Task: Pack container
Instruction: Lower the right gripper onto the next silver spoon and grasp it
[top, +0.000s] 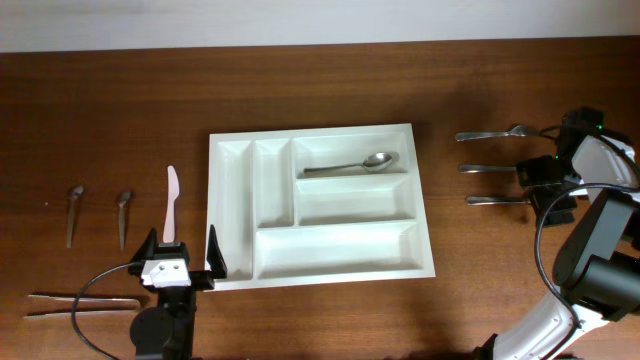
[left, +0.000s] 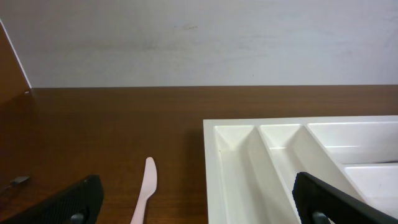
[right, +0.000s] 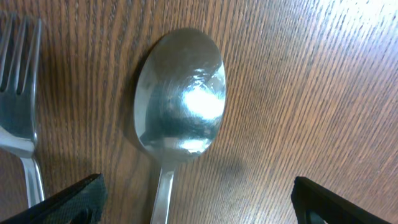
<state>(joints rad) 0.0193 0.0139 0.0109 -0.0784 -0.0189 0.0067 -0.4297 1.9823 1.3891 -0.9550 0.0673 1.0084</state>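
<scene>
The white container (top: 232, 215) lies in the middle of the table, and a metal spoon (top: 352, 165) rests in its top wide compartment. Its left compartments show in the left wrist view (left: 236, 162). My left gripper (top: 181, 245) is open at the tray's lower left corner, over the handle end of a pink plastic knife (top: 172, 200) that also shows in the left wrist view (left: 144, 193). My right gripper (top: 540, 188) is open, low over a metal spoon (right: 180, 106) on the table, with a fork (right: 18, 93) beside it.
Three metal cutlery pieces lie right of the tray, their handles pointing left (top: 492, 134) (top: 488, 168) (top: 495, 200). Two small metal spoons (top: 75, 212) (top: 123, 215) and thin tongs (top: 80, 300) lie at the far left. A wall (left: 199, 37) borders the table's far edge.
</scene>
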